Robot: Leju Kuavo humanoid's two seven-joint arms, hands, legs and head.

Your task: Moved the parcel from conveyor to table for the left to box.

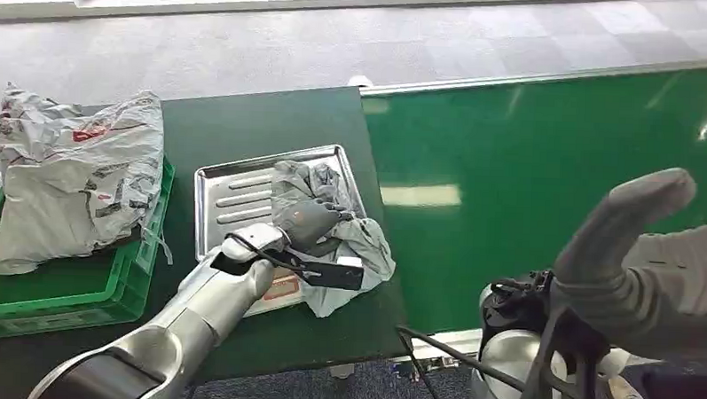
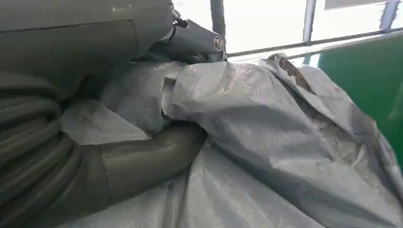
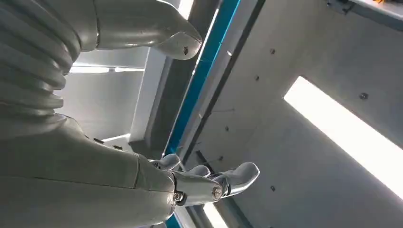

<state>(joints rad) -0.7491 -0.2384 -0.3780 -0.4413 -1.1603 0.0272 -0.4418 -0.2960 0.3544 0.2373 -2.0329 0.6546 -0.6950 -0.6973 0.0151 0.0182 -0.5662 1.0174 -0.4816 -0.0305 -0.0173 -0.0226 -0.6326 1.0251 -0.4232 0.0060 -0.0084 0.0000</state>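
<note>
The green conveyor (image 1: 546,171) fills the right side of the head view, its belt bare and glossy. Beside it stands the dark green surface (image 1: 246,125), and at its left edge sits a green crate (image 1: 80,292) with a large grey bagged parcel (image 1: 71,176) lying in it. Near the middle of the surface lies a metal tray (image 1: 235,191), and the crumpled grey parcel (image 1: 353,244) rests on the tray's right part, spilling over its rim toward the conveyor side. The left hand (image 1: 309,220) rests on this parcel, its fingers (image 2: 152,156) curled into the folds and gripping the wrapping, as the left wrist view shows close up. The right hand (image 1: 632,254) is raised near the camera, holding nothing, its fingers (image 3: 237,178) spread apart toward the ceiling.
</note>
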